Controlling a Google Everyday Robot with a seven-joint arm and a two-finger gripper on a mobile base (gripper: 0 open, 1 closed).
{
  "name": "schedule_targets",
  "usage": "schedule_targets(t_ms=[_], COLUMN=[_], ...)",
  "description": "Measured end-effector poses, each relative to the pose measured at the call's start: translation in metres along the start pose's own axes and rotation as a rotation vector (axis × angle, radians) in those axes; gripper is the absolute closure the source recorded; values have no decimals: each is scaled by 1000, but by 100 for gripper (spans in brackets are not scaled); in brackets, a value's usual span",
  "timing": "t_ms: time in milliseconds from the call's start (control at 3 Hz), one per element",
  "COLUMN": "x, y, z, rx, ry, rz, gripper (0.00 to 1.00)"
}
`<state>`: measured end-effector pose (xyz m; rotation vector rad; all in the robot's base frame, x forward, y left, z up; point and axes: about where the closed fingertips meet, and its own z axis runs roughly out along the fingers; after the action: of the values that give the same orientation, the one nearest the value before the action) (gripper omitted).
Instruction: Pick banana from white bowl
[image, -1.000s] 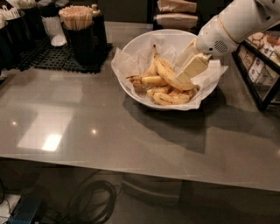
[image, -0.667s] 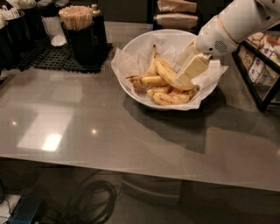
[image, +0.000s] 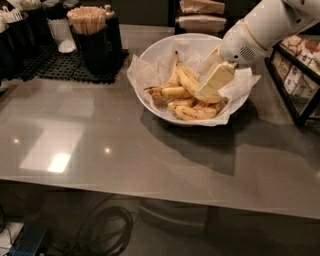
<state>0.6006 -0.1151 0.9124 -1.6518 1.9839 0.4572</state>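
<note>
The white bowl (image: 150, 60) with a crinkled paper liner stands on the grey table, back centre-right. A pile of bananas lies in it. The banana (image: 186, 77), long, thick, yellow and brown-speckled, lies on top of the pile, running from upper left to lower right. My gripper (image: 212, 82), cream-coloured on a white arm coming in from the upper right, is down inside the bowl at the banana's right end and hides part of the banana just short of its tip. Smaller, browner bananas (image: 192, 113) lie under and in front of it.
A black holder of wooden sticks (image: 86, 27) and dark containers on a black mat (image: 55, 67) stand at the back left. A black rack with packets (image: 295, 75) stands at the right edge. The grey tabletop (image: 150, 155) spreads in front of the bowl.
</note>
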Motion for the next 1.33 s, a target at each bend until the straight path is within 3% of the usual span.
schedule_targets(t_ms=[333,1333], x=[2,4], y=[-4,-8], z=[7,17], rx=[-12,-32], ry=[12,31], rz=[9,15], gripper=[37,97])
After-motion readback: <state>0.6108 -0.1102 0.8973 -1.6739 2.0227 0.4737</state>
